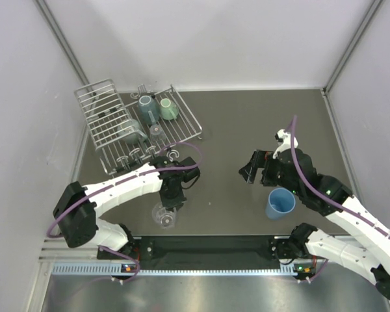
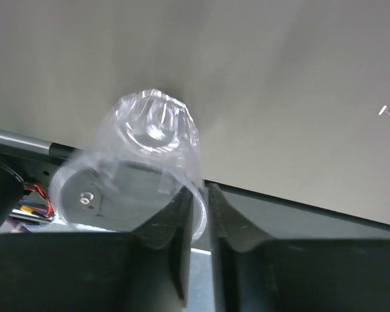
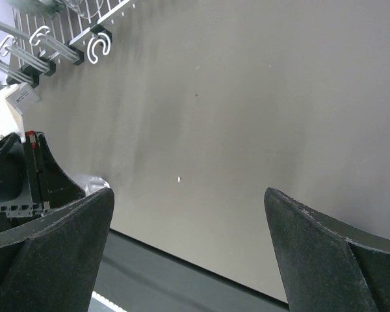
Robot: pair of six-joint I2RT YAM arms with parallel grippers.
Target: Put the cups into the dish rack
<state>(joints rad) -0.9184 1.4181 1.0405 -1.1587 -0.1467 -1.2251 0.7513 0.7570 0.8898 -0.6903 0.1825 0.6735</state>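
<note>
— Where's the small clear glass (image 2: 143,149)?
— Near the dark surface (image 1: 247,130) front edge, rim clamped in the left pincer (image 2: 205,195). The silver wire dish rack (image 1: 104,107) lies beyond it, nearer this arm. The right pincer (image 3: 188,195) gapes apart, empty.

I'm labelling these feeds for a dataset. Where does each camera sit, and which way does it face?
Top external: above and behind the arms, looking down on the table, dish rack and blue tumbler; both arms show.
Left wrist: on the left arm, looking past the left gripper, shut on the rim of the clear glass.
Right wrist: on the right arm, facing across the table toward the rack's hooks; the open right gripper frames it.
Shared: top and left wrist views both show the clear glass.
</note>
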